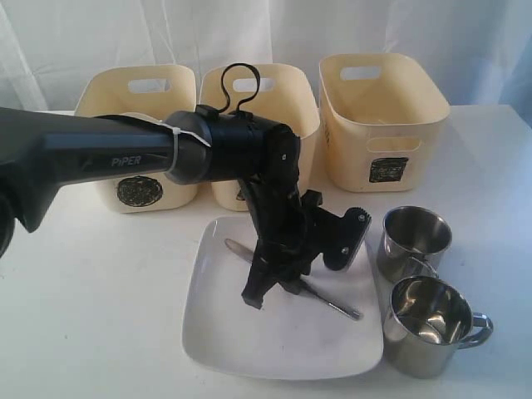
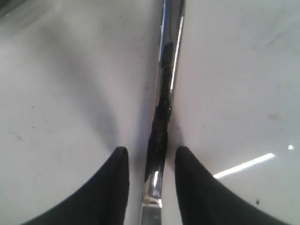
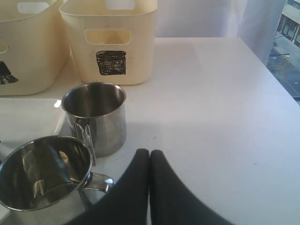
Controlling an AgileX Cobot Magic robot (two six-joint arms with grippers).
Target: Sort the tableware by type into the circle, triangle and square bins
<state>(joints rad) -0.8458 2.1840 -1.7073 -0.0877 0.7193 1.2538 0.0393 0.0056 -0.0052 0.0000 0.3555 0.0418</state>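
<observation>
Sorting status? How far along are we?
Done: can't tell, the bins hide their contents. In hand: left gripper open astride a steel utensil on the white plate, no grip yet. Left: utensil, plate, two mugs on the table; right gripper shut, empty.

middle bin point(image 1: 283, 100) label mostly behind arm point(image 1: 83, 158), knife point(image 2: 164, 93) ends cropped

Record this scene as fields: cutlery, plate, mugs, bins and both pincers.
Cutlery: slim steel cutlery piece lying on large white square plate
Left pincer: open, fingers straddling the cutlery piece
Mugs: near steel handled mug and far steel handled mug, upright, right of plate
Right pincer: shut, empty, near the mugs
Bins: behind plate; circle-marked cream plastic bin left, square-marked cream plastic bin right
</observation>
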